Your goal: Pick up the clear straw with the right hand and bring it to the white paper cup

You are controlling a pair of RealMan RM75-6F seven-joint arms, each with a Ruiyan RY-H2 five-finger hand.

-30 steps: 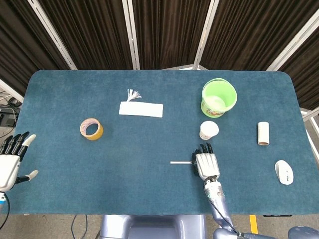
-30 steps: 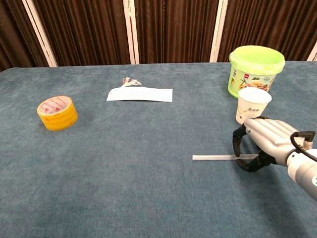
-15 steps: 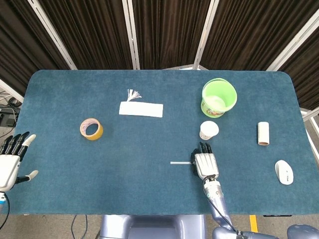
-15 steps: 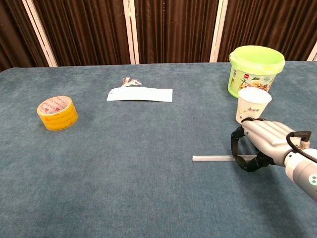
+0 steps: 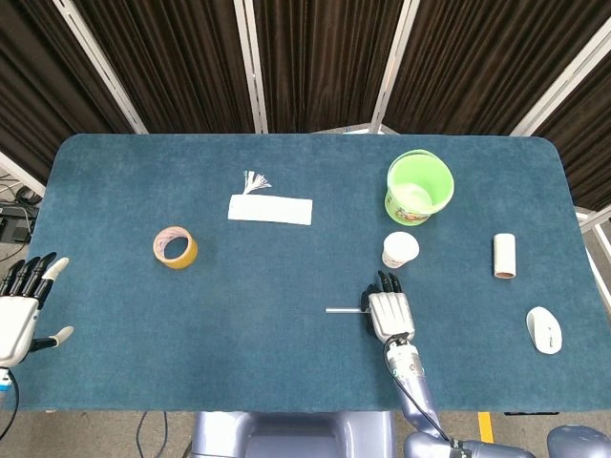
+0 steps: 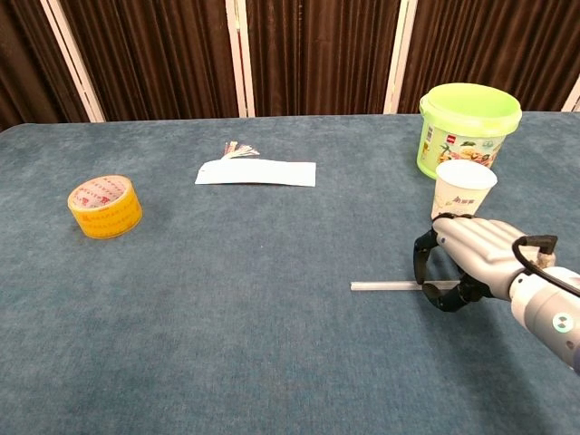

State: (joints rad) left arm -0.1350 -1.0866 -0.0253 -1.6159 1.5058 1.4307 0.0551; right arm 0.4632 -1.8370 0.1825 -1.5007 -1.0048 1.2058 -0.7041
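Clear straw [image 6: 385, 286] flat, lengthwise left-right

A thin clear plastic straw [image 6: 385, 286] lies flat, its right end under the right robot hand [image 6: 467, 263]. A white printed paper cup [image 6: 462, 191] stands upright just beyond that hand.

A blue table [image 5: 286, 363] holds a yellow tape roll [image 5: 176, 247] at left and a white packet [image 5: 270, 209] with a frayed tassel [image 5: 254, 180] behind centre. A green bucket [image 5: 419, 187] stands at rear right; a cardboard tube [image 5: 504, 256] and white mouse [image 5: 544, 330] lie at far right. Dark curtains [image 5: 315, 57] hang behind.
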